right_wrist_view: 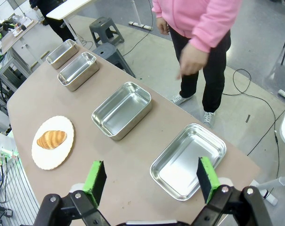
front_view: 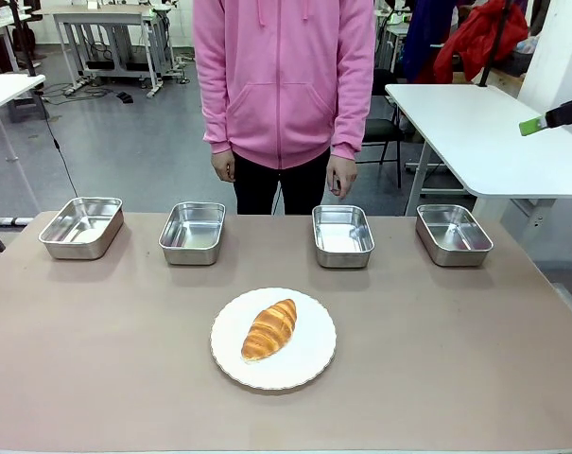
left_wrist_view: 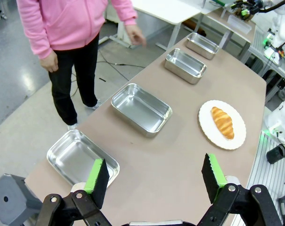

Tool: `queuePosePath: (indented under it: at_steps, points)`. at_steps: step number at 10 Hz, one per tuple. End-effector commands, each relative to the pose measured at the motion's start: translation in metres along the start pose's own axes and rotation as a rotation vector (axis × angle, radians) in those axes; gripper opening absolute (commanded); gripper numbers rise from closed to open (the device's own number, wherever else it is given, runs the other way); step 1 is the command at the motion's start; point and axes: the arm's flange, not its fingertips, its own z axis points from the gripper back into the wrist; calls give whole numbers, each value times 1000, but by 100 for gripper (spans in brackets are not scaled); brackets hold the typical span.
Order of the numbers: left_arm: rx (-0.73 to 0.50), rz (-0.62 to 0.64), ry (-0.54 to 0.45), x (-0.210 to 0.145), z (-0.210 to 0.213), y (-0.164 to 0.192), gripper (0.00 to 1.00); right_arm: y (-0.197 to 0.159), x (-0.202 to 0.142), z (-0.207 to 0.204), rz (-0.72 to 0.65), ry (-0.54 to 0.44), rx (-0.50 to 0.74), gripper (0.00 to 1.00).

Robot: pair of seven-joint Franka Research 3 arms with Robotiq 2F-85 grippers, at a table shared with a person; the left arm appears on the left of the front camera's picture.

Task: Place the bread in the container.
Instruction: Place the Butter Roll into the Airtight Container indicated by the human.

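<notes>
The croissant point(front_view: 268, 328) lies on a round white plate point(front_view: 309, 364) near the table's front middle; it also shows in the left wrist view point(left_wrist_view: 222, 122) and the right wrist view point(right_wrist_view: 51, 139). Several identical steel trays stand in a row along the far edge point(front_view: 81, 227) point(front_view: 193, 232) point(front_view: 342, 235) point(front_view: 453, 234), all bare inside. My left gripper point(left_wrist_view: 154, 176) hangs open high over the table's left end, nothing between its fingers. My right gripper point(right_wrist_view: 151, 179) is open above the right end; one green pad point(front_view: 531, 126) shows at the upper right.
A person in a pink hoodie point(front_view: 284, 85) stands at the far side, hands down by their sides. A white side table point(front_view: 484, 132) stands at the right rear. Bare brown tabletop point(front_view: 456, 359) surrounds the plate.
</notes>
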Motion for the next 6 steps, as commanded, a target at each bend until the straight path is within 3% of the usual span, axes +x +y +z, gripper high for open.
queuePosePath:
  at_steps: [1,6]
  points:
    - [-5,-11,-3,0,1,-1,100,1,1,0,2,-5,5,100]
    - [-5,-11,-3,0,1,-1,100,1,1,0,2,-5,5,100]
